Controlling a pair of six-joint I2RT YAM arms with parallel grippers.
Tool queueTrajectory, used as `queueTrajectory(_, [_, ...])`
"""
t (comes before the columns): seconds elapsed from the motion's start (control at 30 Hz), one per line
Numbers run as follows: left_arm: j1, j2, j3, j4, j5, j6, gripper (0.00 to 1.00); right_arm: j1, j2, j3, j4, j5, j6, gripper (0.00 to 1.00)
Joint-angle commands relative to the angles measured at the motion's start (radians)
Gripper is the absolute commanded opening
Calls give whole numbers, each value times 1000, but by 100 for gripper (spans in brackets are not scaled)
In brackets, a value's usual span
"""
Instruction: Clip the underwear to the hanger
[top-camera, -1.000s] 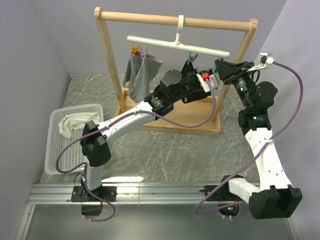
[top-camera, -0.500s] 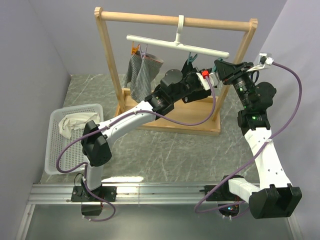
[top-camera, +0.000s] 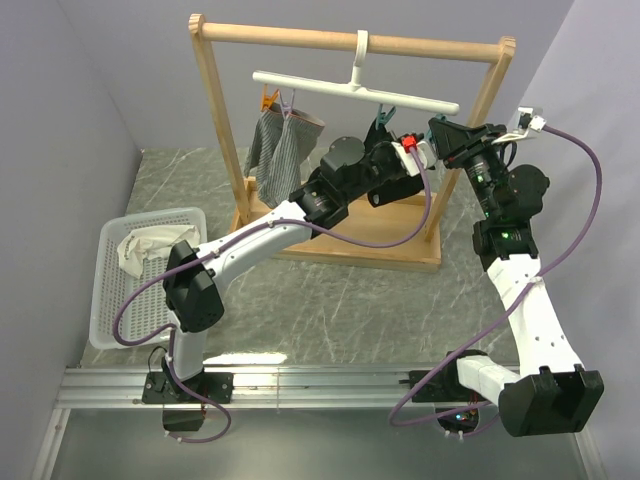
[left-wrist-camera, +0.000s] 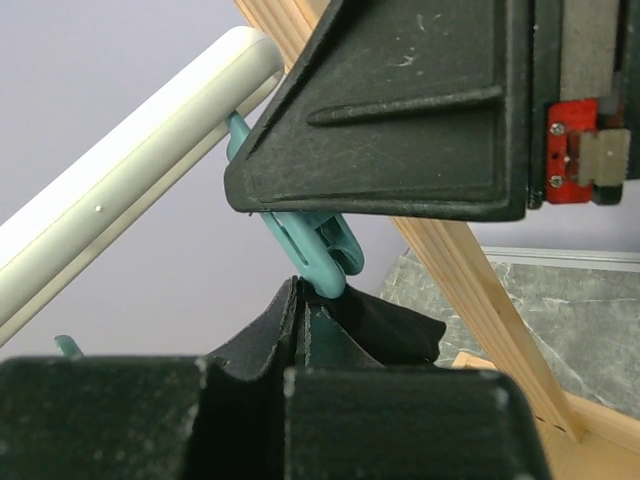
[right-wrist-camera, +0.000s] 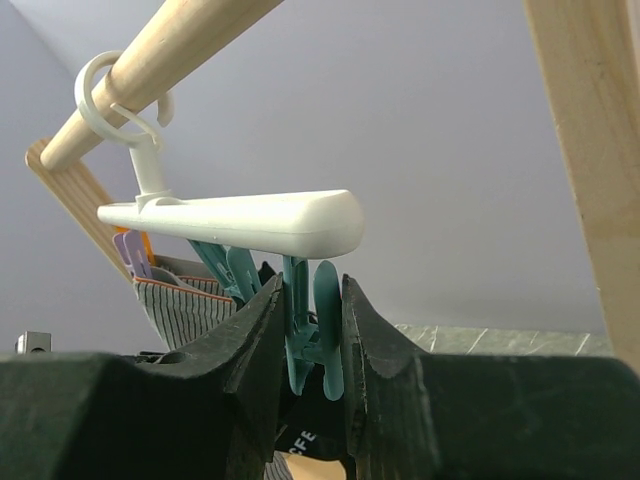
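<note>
The white hanger (top-camera: 355, 92) hangs by its hook from the rack's top rod. In the right wrist view my right gripper (right-wrist-camera: 312, 290) is shut on a teal clip (right-wrist-camera: 322, 320) under the end of the hanger bar (right-wrist-camera: 240, 222), one finger pressing each handle. The black underwear (right-wrist-camera: 305, 440) hangs just below that clip. In the left wrist view my left gripper (left-wrist-camera: 298, 300) is shut on the underwear (left-wrist-camera: 395, 330) and holds its upper edge against the clip's tip (left-wrist-camera: 322, 262). In the top view both grippers meet under the hanger's right end, left (top-camera: 385, 162) and right (top-camera: 402, 142).
The wooden frame rack (top-camera: 222, 150) stands at the back on its base. A grey striped garment (top-camera: 280, 145) hangs clipped at the hanger's left end. A white basket (top-camera: 120, 320) with a cream-white cloth (top-camera: 140, 250) sits at the left. Walls close both sides.
My left gripper has stayed about in place. The right gripper has stayed at the clip.
</note>
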Motion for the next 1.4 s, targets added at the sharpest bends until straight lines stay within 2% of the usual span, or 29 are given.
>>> queueTrajectory(0.0, [-1, 3, 55, 34, -7, -40, 1, 23, -6, -12, 64, 23, -10, 0])
queueTrajectory(0.77, [-1, 15, 95, 22, -5, -85, 0, 51, -11, -88, 153, 52, -90, 0])
queueTrajectory(1.17, [8, -16, 81, 13, -14, -74, 1, 49, -15, -83, 129, 75, -142, 0])
queueTrajectory(1.37, [14, -46, 59, -1, -4, -82, 1, 48, -3, -63, 117, 93, -115, 0])
